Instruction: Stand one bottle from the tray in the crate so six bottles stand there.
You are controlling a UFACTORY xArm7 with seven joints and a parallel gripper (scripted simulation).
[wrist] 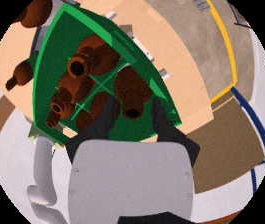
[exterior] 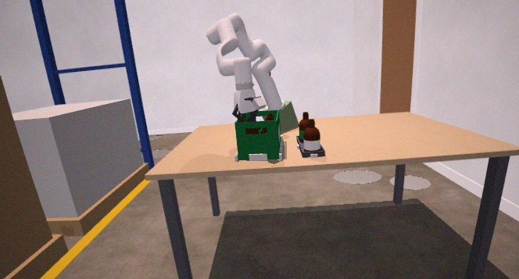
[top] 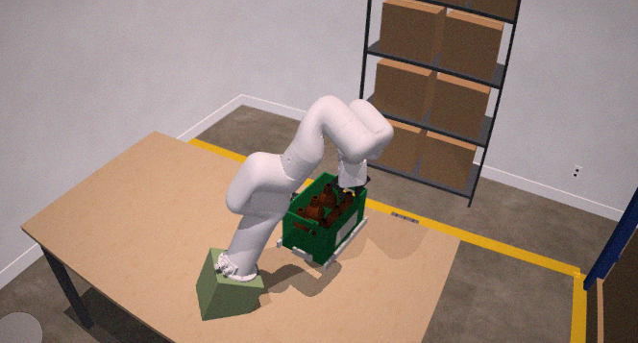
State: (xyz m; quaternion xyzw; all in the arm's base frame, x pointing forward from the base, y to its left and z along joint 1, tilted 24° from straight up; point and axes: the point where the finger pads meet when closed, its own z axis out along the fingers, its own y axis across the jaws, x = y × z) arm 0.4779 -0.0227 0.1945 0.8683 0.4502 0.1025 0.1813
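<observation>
The arm's black two-finger gripper (wrist: 130,117) stands with fingers parted, gripping nothing, either side of the brown glass bottle (wrist: 132,94) seated in a corner cell of the green plastic crate (wrist: 52,56); it should rise straight, brushing neither neck nor crate wall.

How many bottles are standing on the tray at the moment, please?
2: both upright on the tray, the nearer bottle in front and the farther bottle partly hidden behind it.

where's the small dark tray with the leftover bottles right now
In the exterior view, the small dark tray sits on the wooden table just right of the green plastic crate, near the front edge, with two brown bottles standing on it.
</observation>
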